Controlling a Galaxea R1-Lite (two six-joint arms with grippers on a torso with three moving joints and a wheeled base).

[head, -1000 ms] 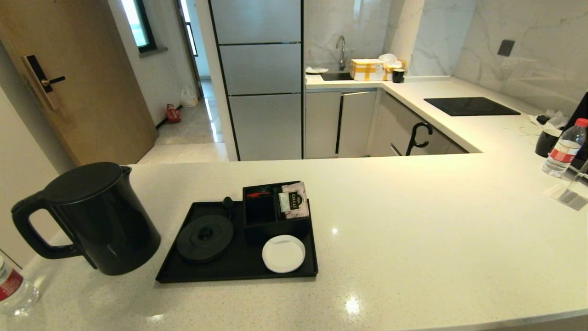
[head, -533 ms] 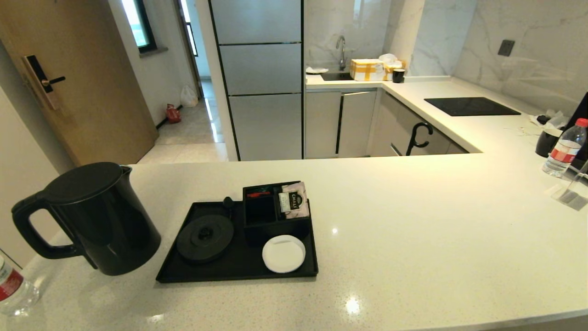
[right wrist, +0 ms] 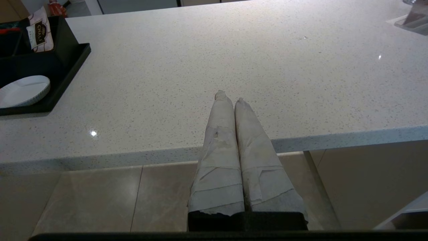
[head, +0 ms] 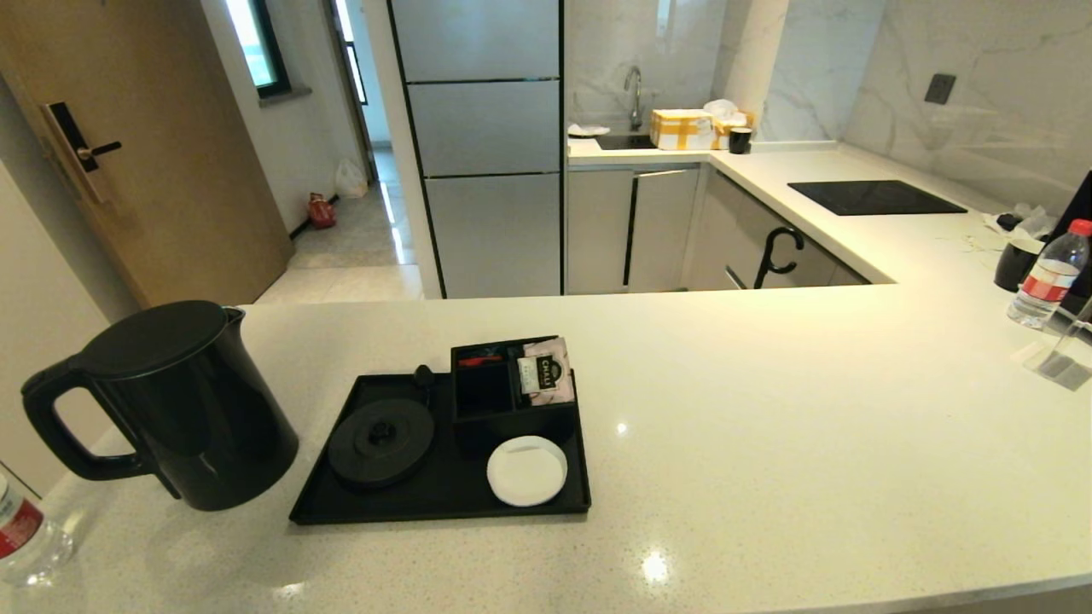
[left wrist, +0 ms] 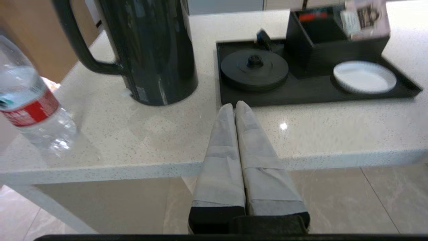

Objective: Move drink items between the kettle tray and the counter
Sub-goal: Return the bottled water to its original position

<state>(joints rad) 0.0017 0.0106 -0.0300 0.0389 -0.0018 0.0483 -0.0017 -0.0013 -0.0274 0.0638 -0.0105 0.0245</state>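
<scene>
The black kettle (head: pixel 183 401) stands on the counter (head: pixel 768 409), left of the kettle tray (head: pixel 456 496). Its round base (head: pixel 381 441) on the tray is bare. The tea sachet (head: pixel 546 373) leans in the divided box (head: pixel 490 394), behind the white coaster (head: pixel 526 470). One red-labelled water bottle (head: pixel 21 533) sits at the counter's near left corner, another (head: pixel 1048 275) at the far right. My left gripper (left wrist: pixel 234 105) is shut and empty, low before the counter's front edge, facing the tray (left wrist: pixel 301 93). My right gripper (right wrist: pixel 229 96) is likewise shut and empty, right of the tray (right wrist: pixel 72 72).
A black glass hob (head: pixel 874 197) lies on the counter's far right wing, with a black cup (head: pixel 1015 264) and a clear stand (head: pixel 1062 358) near the right bottle. Boxes (head: pixel 682 128) and a sink tap (head: pixel 633 95) are at the back.
</scene>
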